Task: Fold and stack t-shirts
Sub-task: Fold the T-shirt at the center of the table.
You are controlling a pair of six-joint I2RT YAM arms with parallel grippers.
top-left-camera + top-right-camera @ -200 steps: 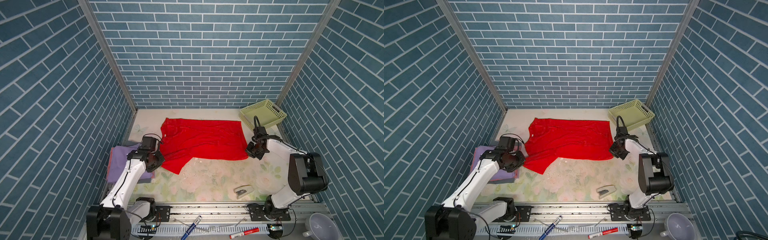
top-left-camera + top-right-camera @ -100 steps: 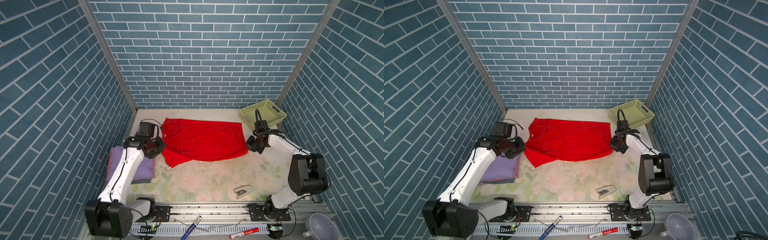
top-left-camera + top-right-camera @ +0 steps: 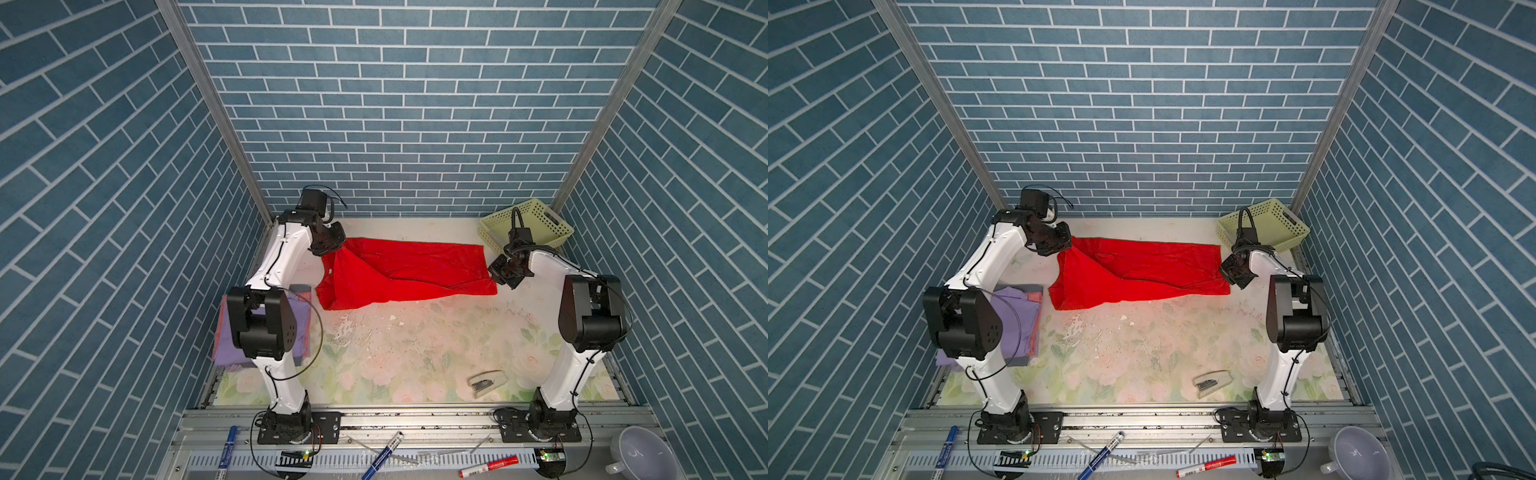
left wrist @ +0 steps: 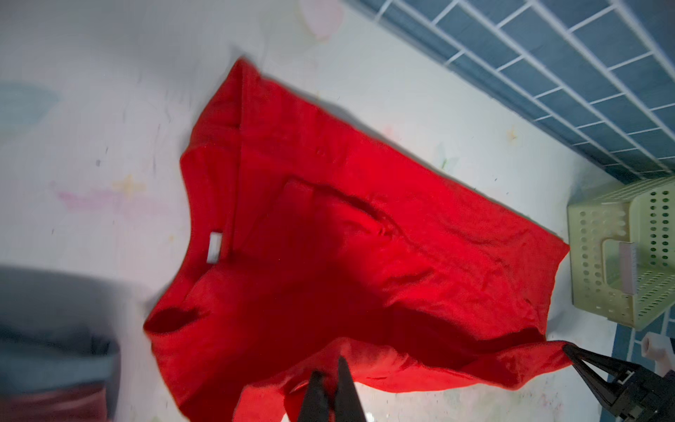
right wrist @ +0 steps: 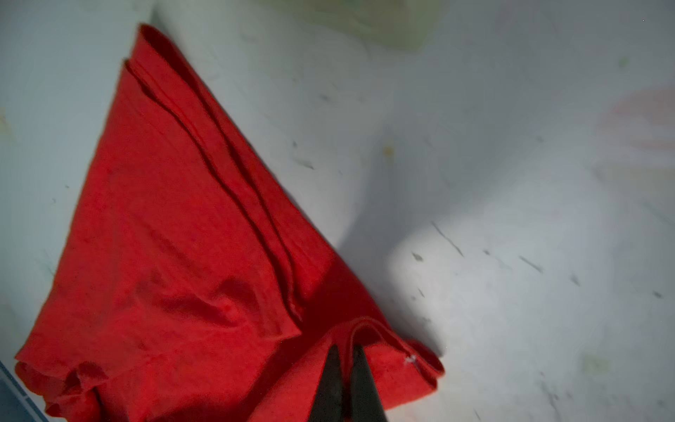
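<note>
The red t-shirt (image 3: 407, 270) (image 3: 1142, 270) lies across the back of the table, its near edge lifted and doubled toward the back wall. My left gripper (image 3: 338, 246) (image 3: 1068, 248) is shut on its left corner, near the collar end; the left wrist view shows cloth (image 4: 347, 237) pinched between the black fingers (image 4: 330, 372). My right gripper (image 3: 495, 271) (image 3: 1224, 270) is shut on the right hem corner, the fabric (image 5: 175, 237) bunched round the fingers (image 5: 345, 352). Folded lavender (image 3: 1017, 307) and salmon-pink (image 3: 1036, 297) t-shirts are stacked at the left edge, partly hidden by my left arm.
A pale yellow-green perforated basket (image 3: 528, 224) (image 3: 1266, 226) (image 4: 621, 255) stands in the back right corner, close behind my right wrist. A stapler (image 3: 486, 382) lies front right on the floral mat. Markers (image 3: 488, 464) and a mug (image 3: 640, 453) sit along the front rail.
Both grippers moved toward the back wall, carrying the red shirt's near edge with them. The left arm swung from beside the stack to the back left corner. The shirt now shows narrower.
</note>
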